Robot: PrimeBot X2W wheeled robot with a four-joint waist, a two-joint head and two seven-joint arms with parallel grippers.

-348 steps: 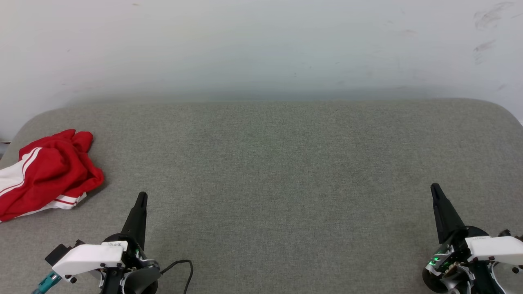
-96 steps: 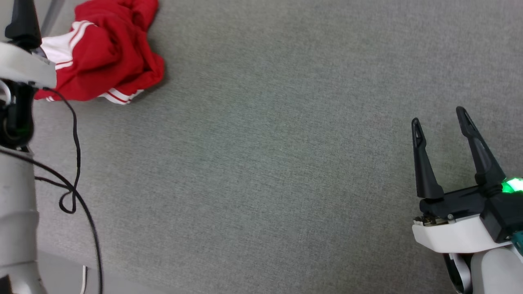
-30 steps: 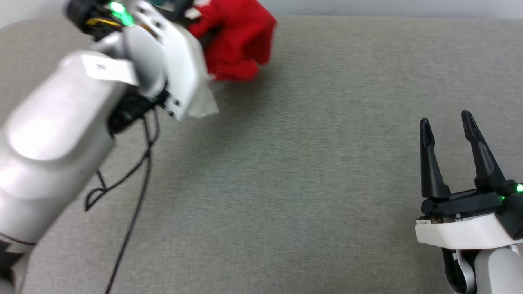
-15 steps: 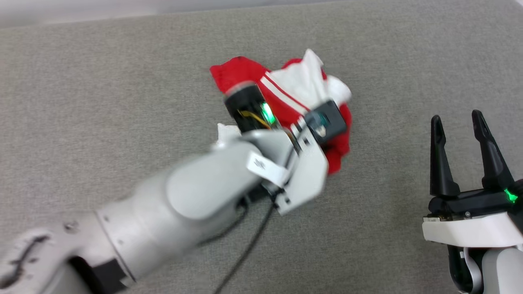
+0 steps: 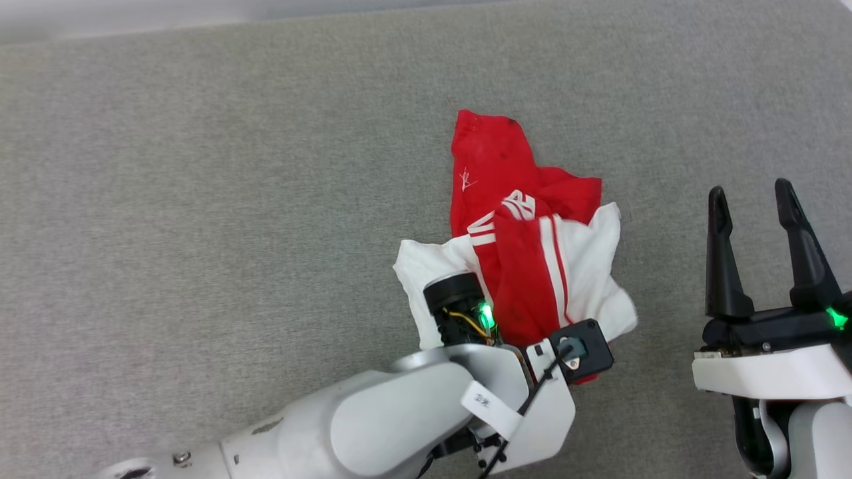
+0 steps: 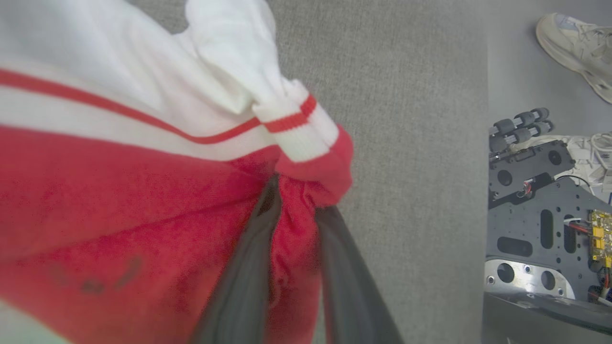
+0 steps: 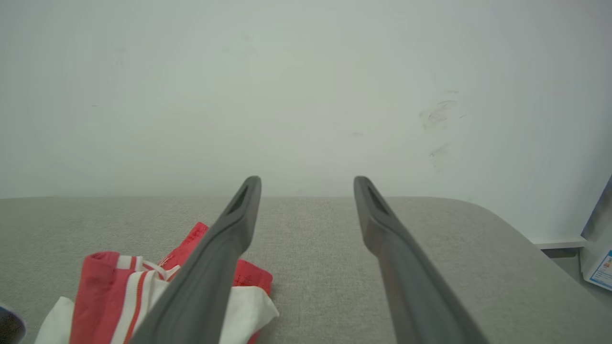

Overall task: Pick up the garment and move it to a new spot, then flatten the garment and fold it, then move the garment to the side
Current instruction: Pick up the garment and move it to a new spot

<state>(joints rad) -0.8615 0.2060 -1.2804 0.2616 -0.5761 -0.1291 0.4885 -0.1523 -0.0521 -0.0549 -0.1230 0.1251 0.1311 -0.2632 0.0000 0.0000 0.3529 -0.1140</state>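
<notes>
Head view: the shirt [image 5: 526, 233] lies bunched near the middle of the grey table [image 5: 200, 199], with the left arm bent over the heap. The right gripper [image 5: 749, 193] hovers over the table's right part, fingers spread wide and holding nothing.

Left wrist view: the left gripper [image 6: 296, 200] pinches a red fold, jaws nearly closed.

Right wrist view: the shirt sits low toward the table's middle.

The drop looks due. Open fully, then lift straight up so no cloth snags.

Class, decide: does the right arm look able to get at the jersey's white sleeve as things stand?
Probably yes. The right claw stands open beside the white sleeve, with bare grey surface between them; the left claw pinches the jersey elsewhere.
</notes>
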